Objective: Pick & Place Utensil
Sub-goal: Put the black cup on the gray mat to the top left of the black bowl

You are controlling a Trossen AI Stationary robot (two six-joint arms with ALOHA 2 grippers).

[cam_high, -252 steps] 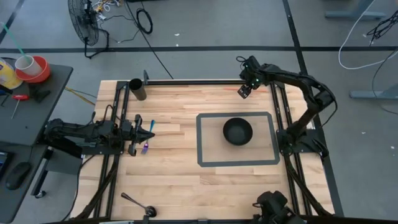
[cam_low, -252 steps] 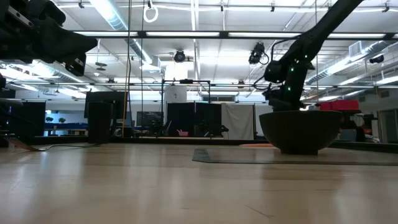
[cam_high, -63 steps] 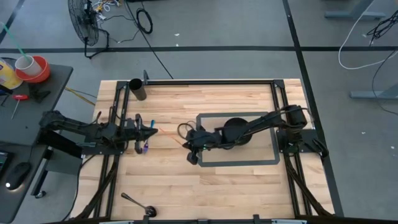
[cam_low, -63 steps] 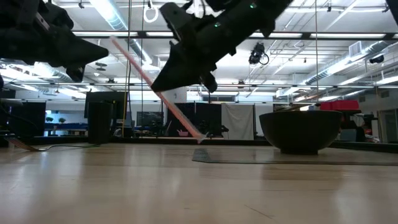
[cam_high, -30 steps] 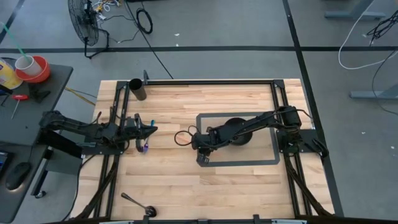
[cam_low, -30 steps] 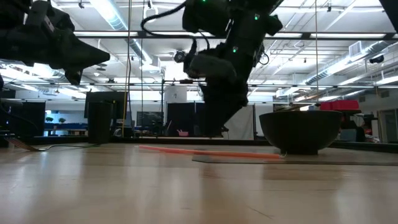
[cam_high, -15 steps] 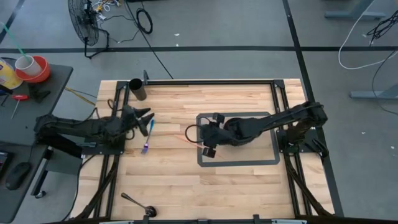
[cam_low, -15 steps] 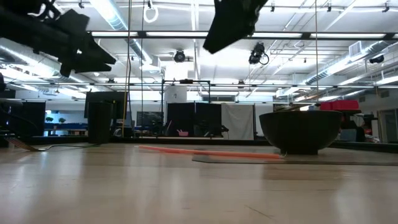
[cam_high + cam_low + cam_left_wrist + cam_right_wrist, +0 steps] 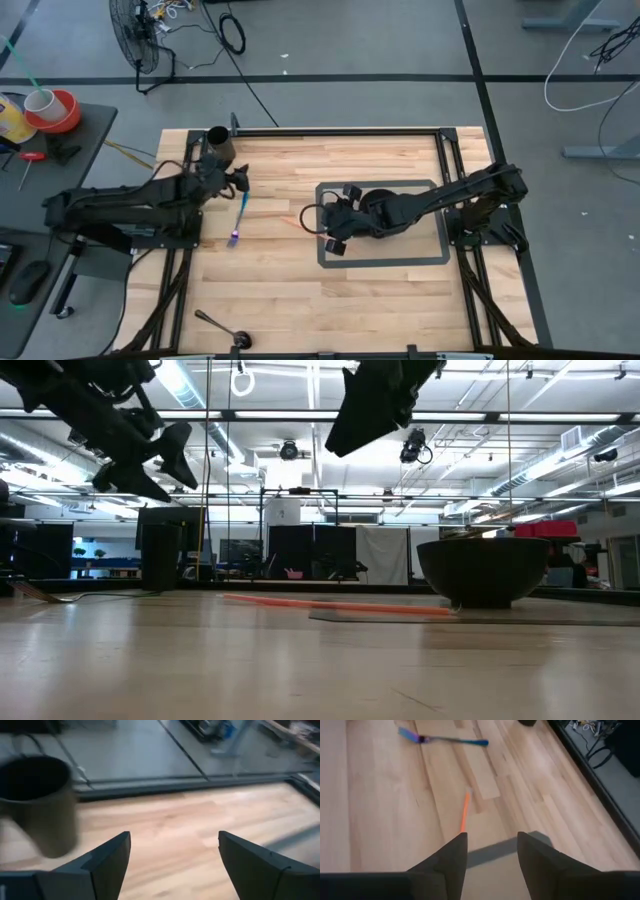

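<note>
Locating the orange stick (image 9: 303, 224), the student is asking: "Where is it lying, and which arm is standing nearer?"

The tutor is answering: "It is lying flat on the table, one end reaching over the left edge of the mat (image 9: 380, 262) and the other running out onto bare wood. It is not sitting in the bowl (image 9: 480, 570). The right gripper (image 9: 335, 218) is hovering just beside it, raised off the table, fingers spread and holding nothing."

"And its long axis?"

"In the right wrist view the stick (image 9: 465, 812) is running straight ahead of the right gripper (image 9: 490, 837), nearly in line with the gap between the fingers. I am judging that a pick would not need the wrist turning, as the fingers would already close across the stick and not along it."

"What is the left arm doing?"

"The left gripper (image 9: 237, 180) is hanging by the cup (image 9: 219, 141), also spread and empty. A blue utensil (image 9: 238, 220) is lying just beside it, well apart from the stick. So the right arm is standing nearer the stick."
</note>
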